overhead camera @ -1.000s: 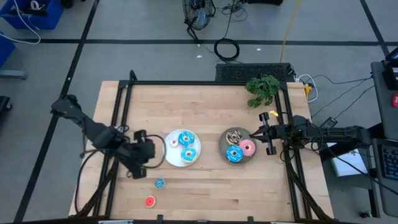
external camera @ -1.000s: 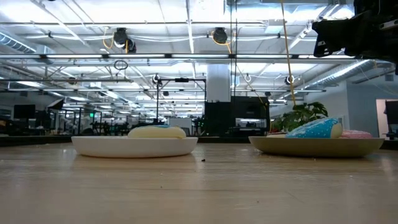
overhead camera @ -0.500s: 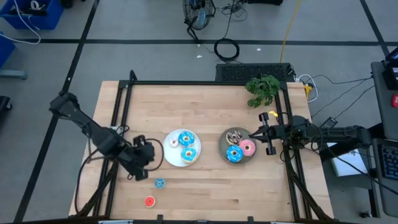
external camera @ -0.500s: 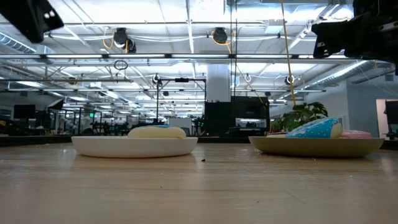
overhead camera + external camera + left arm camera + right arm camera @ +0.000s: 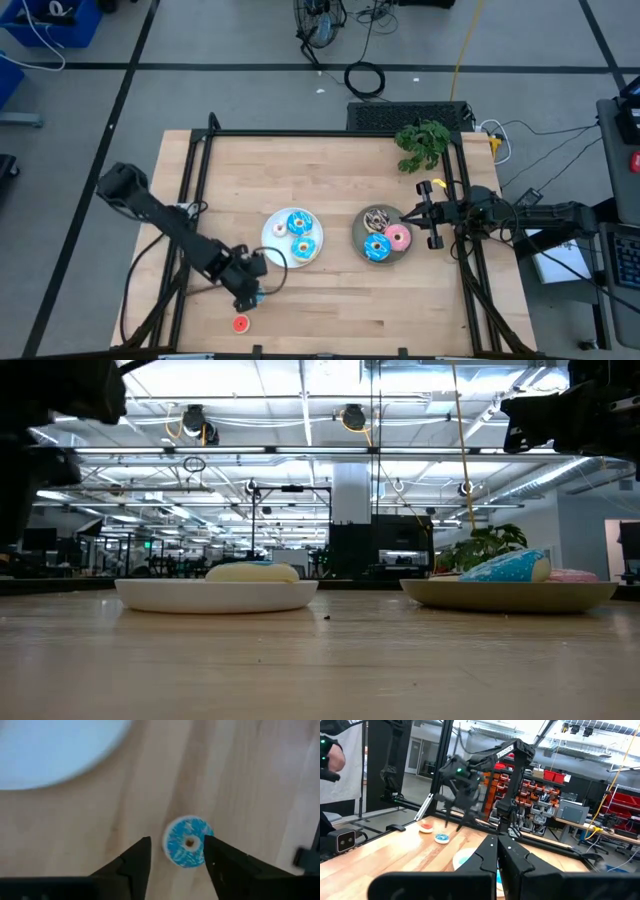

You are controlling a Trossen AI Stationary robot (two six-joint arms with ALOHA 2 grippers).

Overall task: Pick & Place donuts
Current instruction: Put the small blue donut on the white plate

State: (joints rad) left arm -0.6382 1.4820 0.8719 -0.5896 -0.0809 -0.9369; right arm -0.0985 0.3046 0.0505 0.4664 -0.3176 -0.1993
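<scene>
A small blue donut (image 5: 186, 842) lies flat on the wooden table near its front edge. My left gripper (image 5: 176, 841) hangs over it, open, with a fingertip on either side of the donut. A small red donut (image 5: 240, 323) lies nearer the front edge. The white plate (image 5: 272, 250) holds two blue donuts (image 5: 298, 222) and a tiny white one (image 5: 279, 229). The grey plate (image 5: 360, 233) holds a brown sprinkled donut (image 5: 377, 217), a blue one (image 5: 376, 248) and a pink one (image 5: 398, 237). My right gripper (image 5: 413, 212) waits shut at the grey plate's right rim.
A green plant (image 5: 423, 142) sits at the table's far right corner. Black frame rails (image 5: 205, 160) run along the table's left, far and right sides. Bare wood lies between the plates and the front edge.
My left gripper has gone from beside the white plate's left rim toward the table's near edge and a little to the right, ending over the small blue donut. The donuts and plates have stayed where they were.
</scene>
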